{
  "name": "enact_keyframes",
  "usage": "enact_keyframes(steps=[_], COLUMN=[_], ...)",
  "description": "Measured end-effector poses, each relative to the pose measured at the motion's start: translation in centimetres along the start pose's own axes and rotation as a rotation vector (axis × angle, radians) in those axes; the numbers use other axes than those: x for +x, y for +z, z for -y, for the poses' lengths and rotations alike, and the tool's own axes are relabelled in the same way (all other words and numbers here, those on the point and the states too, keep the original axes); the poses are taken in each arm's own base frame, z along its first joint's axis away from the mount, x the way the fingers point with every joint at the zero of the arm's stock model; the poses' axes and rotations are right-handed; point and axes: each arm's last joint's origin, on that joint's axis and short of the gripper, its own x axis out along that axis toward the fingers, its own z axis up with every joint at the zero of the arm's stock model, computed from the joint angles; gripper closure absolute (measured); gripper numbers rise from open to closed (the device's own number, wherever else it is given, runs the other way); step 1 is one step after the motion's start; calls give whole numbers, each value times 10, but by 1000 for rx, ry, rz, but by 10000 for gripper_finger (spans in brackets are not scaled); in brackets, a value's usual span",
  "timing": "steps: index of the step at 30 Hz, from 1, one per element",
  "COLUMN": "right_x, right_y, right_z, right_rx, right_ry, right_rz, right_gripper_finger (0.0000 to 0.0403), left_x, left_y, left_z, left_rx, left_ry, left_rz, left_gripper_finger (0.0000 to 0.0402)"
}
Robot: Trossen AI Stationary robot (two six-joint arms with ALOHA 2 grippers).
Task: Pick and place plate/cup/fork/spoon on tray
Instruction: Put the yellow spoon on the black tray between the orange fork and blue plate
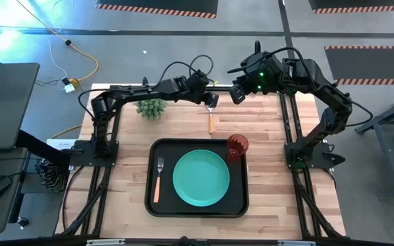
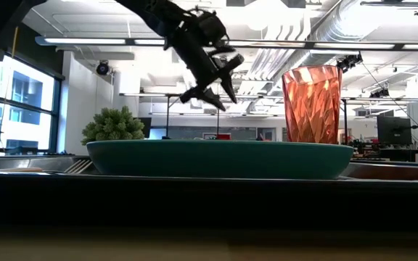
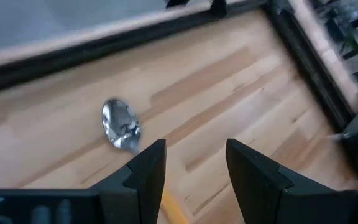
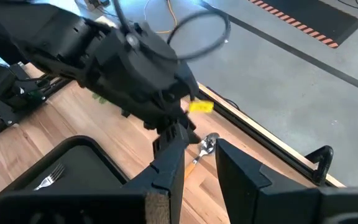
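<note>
Left claw (image 1: pixel 209 100) hangs open and empty well above the spoon (image 1: pixel 211 116) on the tabletop (image 1: pixel 265 123) behind the tray (image 1: pixel 237 203). Right claw (image 1: pixel 238 92) waits nearby, open, holding nothing.

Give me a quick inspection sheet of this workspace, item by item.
Surface: wooden table.
Job's things: tray holds plate, fork, cup; spoon lies on the table beyond the tray.
Clutter: potted plant at the far edge.
Grippers: left gripper open above the spoon; right gripper open, raised nearby.
Cables: yellow cable on the floor.
Surroundings: striped floor markings.
</note>
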Motion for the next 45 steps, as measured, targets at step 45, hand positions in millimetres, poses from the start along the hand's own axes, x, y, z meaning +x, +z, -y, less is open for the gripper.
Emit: enact_keyframes(steps=[45], right_x=[0], right_y=[-2], right_z=[1], right_rx=[-4], right_ry=[-8], right_rz=[-16], right_gripper_finger=[320], left_x=[86], left_y=[-58], left_z=[-14], left_rx=[-65], left_ry=[104], left_rz=[-208], left_gripper_finger=[249])
